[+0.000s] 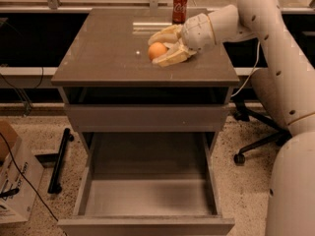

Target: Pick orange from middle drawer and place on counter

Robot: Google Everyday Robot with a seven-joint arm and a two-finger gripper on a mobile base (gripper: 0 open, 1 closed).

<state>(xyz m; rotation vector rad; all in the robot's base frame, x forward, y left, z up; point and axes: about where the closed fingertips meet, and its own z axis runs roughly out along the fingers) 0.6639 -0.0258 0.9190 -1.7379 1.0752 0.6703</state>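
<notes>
The orange [157, 51] sits between the tan fingers [171, 58] of my gripper [155, 51], low over the grey-brown counter [98, 48] at its middle right. The gripper is shut on the orange; I cannot tell whether the fruit touches the top. My white arm [266, 28] reaches in from the right. The middle drawer [147, 195] is pulled fully out below, and its flat grey floor is bare.
A red soda can [180, 7] stands at the counter's back edge, just behind the gripper. The shallower top drawer front [147, 117] is closed. An office chair base [256, 144] is at the right, and a cardboard box [12, 186] and a black bar [60, 160] are at the left.
</notes>
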